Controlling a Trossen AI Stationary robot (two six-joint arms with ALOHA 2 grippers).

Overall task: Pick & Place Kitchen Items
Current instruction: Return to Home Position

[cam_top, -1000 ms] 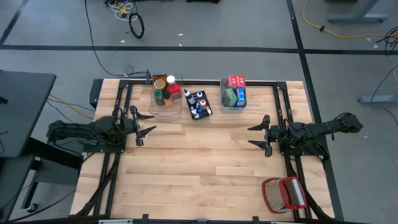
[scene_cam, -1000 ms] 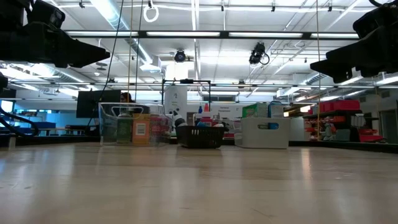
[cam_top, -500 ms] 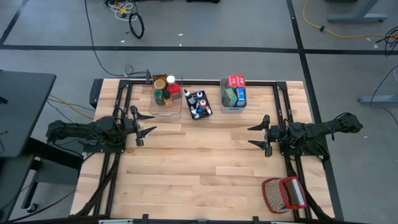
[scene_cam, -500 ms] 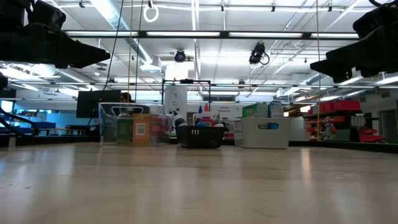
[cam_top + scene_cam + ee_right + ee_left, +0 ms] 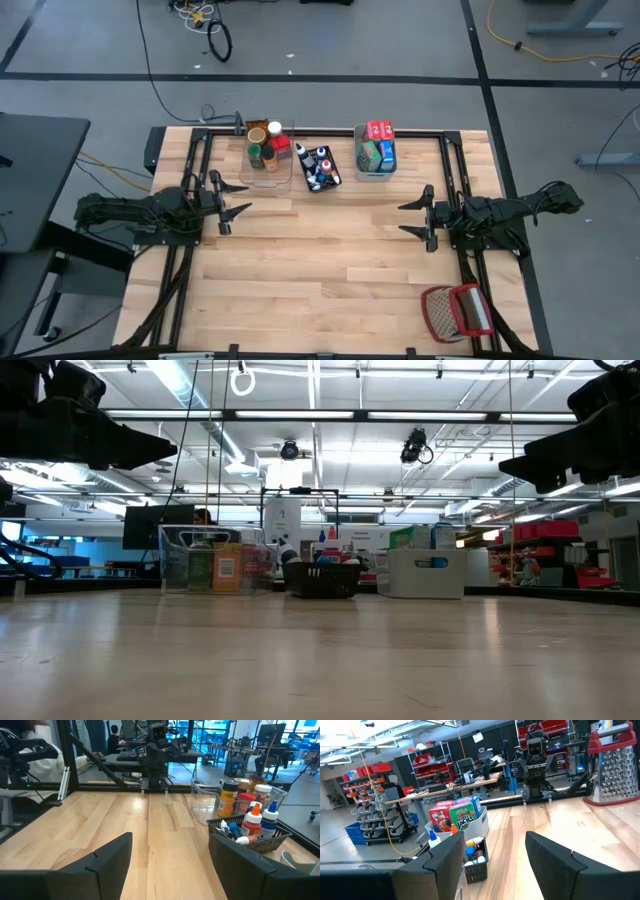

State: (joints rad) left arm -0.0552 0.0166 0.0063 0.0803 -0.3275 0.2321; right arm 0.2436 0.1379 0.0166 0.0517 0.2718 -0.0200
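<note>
Nothing moved | left tool (image 5: 246,198), right tool (image 5: 402,218) spread | kitchen items (image 5: 379,152) in bins (image 5: 268,181) beyond

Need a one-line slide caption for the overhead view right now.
Sorting done: left gripper and right gripper open, empty; groceries in the clear bin and grey bin, glue bottles in the black bin.

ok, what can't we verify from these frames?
Labels on the jars in the clear bin: too small, high view.
Black bin: its wall hides what lies low inside, low view.
Grey bin: opaque wall hides everything below the rim, low view.
Wire basket: cut off by the edge, left wrist view.
</note>
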